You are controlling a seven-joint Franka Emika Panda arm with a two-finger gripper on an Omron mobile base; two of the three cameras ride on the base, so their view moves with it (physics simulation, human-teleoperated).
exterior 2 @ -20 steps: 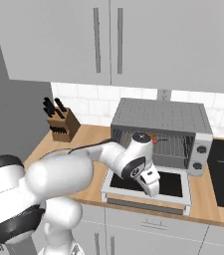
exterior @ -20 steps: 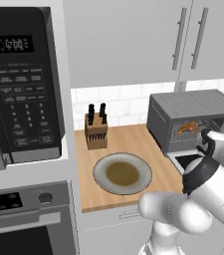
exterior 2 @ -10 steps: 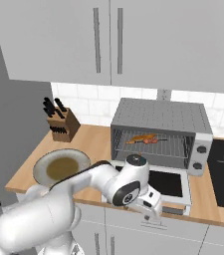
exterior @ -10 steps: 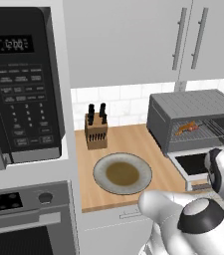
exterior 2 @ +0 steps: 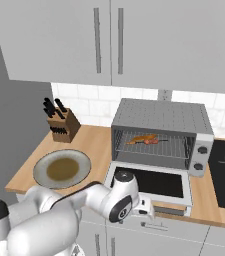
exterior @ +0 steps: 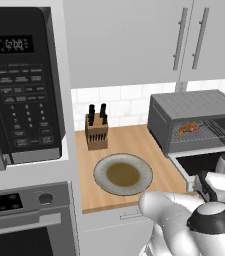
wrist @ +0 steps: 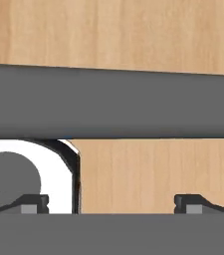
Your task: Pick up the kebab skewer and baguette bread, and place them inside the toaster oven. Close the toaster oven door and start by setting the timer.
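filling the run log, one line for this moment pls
food: kebab skewer and baguette bread on rack | toaster oven door down | gripper open at door edge

The open door lies flat out over the counter's front edge, blocking it; left, a plate and knife block take space.
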